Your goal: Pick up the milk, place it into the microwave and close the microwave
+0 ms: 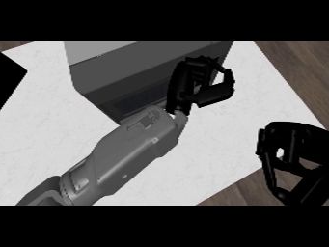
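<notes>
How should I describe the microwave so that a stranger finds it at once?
Start at the white counter and look to the middle of its far side. The microwave is the large grey box there, with the left hand at its front right corner. It is the only box on the counter.

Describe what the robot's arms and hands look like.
The left forearm is a smooth, rounded grey casing with panel seams near the wrist. It ends in a black left robot hand with segmented fingers and a thumb. The right robot hand is black too; its forearm barely shows.
</notes>
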`<state>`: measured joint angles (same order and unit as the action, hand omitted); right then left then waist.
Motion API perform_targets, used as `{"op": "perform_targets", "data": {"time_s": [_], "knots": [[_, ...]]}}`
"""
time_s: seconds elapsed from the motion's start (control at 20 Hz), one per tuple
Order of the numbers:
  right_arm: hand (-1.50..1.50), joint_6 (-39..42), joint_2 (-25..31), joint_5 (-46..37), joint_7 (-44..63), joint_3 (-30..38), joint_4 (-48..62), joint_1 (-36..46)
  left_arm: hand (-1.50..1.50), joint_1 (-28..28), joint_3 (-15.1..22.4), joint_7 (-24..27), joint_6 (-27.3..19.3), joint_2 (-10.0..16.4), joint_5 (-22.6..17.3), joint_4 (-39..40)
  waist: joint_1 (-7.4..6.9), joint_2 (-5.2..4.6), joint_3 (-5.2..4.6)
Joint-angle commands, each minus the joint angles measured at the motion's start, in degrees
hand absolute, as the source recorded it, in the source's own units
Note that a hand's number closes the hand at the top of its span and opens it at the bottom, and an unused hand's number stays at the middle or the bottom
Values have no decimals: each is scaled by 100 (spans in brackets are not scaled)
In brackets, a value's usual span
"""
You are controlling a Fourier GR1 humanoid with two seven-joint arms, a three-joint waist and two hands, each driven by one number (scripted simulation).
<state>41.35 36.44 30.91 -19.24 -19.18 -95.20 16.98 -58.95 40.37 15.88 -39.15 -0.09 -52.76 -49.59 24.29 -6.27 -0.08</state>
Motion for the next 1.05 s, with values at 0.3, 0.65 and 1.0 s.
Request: {"op": "perform_targets", "data": {"time_s": [0.3,0.65,1.0], "knots": [[150,-189,-240,15,-49,-288,-571,-611,150,555,-607,163,970,32,-985,575,-418,-3,-32],[150,-433,-348,-94,-47,-435,-967,-1033,150,759,-445,359,1688,203,-1253,811,-588,20,-29],[150,-760,-509,-333,24,-674,-1528,-1368,150,850,-324,526,2246,294,-1417,998,-653,77,-43]]}}
